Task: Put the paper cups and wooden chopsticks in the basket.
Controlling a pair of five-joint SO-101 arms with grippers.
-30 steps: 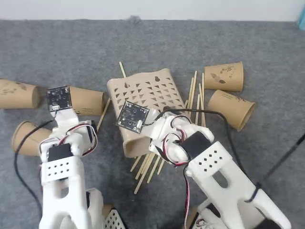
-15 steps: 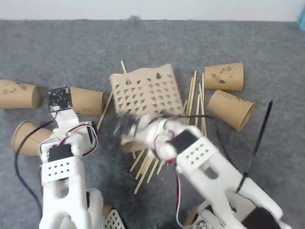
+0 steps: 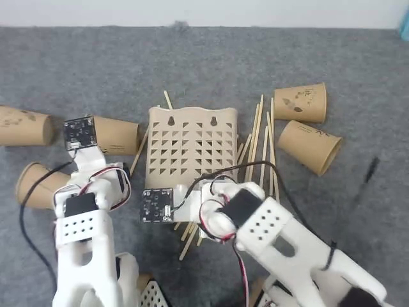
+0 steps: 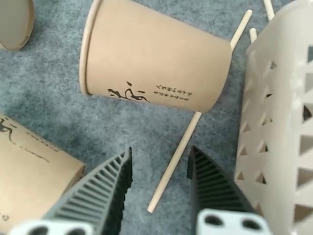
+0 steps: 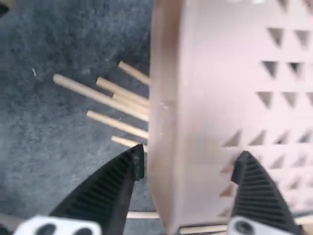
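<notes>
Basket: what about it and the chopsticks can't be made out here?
- High view: near end of the basket, hidden by the right arm.
- High view: how many chopsticks lie beneath it, covered by basket and arm.
- Right wrist view: whether the right gripper touches the basket, blurred.

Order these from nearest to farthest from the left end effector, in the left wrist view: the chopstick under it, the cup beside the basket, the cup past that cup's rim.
1. Chopstick, under the open left end effector.
2. Basket-side cup, lying on its side.
3. Far cup, beyond that rim.
</notes>
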